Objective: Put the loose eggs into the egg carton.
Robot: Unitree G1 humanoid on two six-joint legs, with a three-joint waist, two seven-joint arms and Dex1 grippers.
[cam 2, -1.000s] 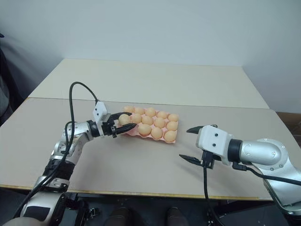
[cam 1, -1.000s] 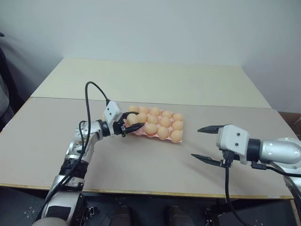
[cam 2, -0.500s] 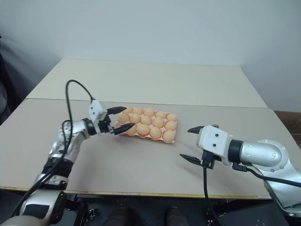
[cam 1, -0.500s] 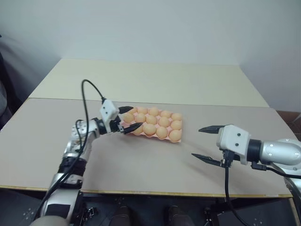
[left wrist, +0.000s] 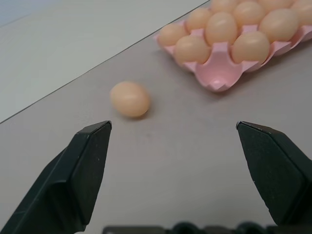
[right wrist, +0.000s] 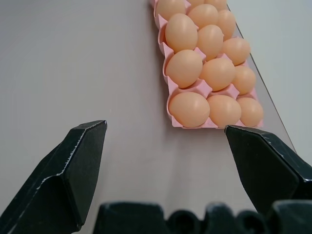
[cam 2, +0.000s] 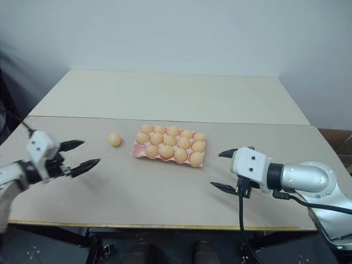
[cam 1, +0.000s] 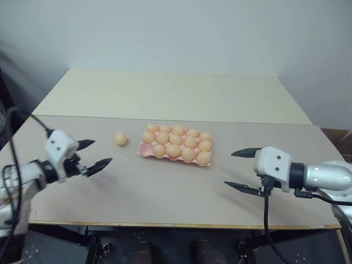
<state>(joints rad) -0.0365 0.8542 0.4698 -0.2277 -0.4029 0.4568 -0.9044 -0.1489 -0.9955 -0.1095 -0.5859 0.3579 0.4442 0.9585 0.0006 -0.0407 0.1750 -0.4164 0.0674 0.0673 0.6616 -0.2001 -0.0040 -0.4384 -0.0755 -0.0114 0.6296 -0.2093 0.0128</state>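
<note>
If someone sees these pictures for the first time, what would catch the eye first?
The pink egg carton at the table's middle, packed with orange-tan eggs, stands out most. One loose egg lies alone on the table just left of it. The left pincer and right pincer hang open at either side, holding nothing.

Colours: pink, orange-tan, beige, black.
Egg carton is pink, eggs in it pale orange-tan; loose egg same tan. Counter is grey-beige, cream toward the back. Both pincers, left pincer and right pincer, are black-fingered on white housings. No patterns seen.
</note>
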